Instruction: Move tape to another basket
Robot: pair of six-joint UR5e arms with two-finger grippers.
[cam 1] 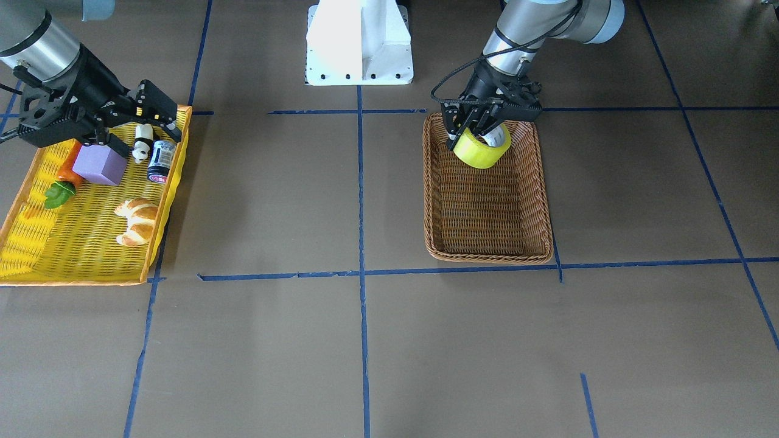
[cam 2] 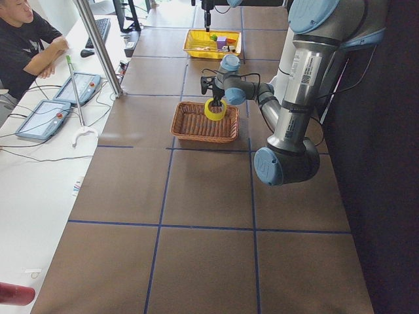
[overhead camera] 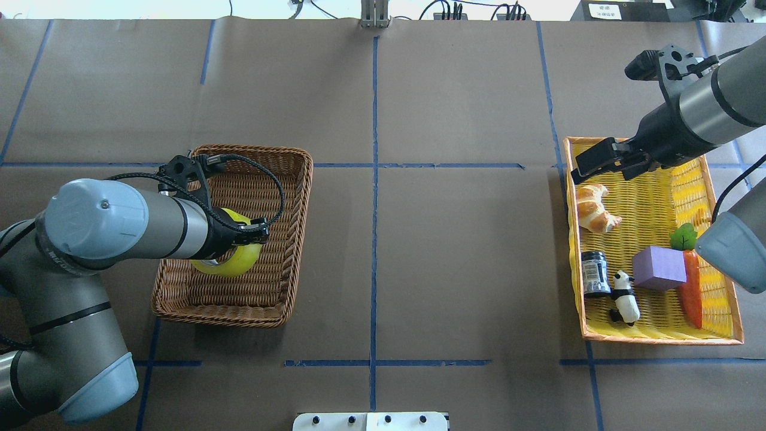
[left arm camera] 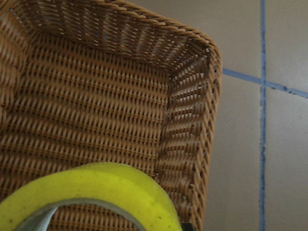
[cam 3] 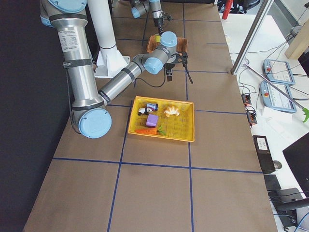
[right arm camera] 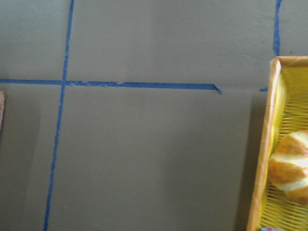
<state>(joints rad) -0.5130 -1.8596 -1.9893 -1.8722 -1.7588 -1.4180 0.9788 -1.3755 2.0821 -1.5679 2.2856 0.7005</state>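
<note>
Tape (cam 1: 481,153) is hanging over the robot-side end of the deep, round-cornered brown wicker basket (cam 1: 487,254), seemingly clear of its ribbed floor. The left gripper (cam 1: 473,135) is pinching the glossy yellow-green roll's wall, fingers narrowly apart. Lowering the tape onto the weave before releasing should keep it from rolling.

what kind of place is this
Most likely a robotics lab set up for recording manipulation: the table is covered in brown paper gridded with blue lines, an operator sits beside it near control pendants, and toy props lie in a yellow tray.
</note>
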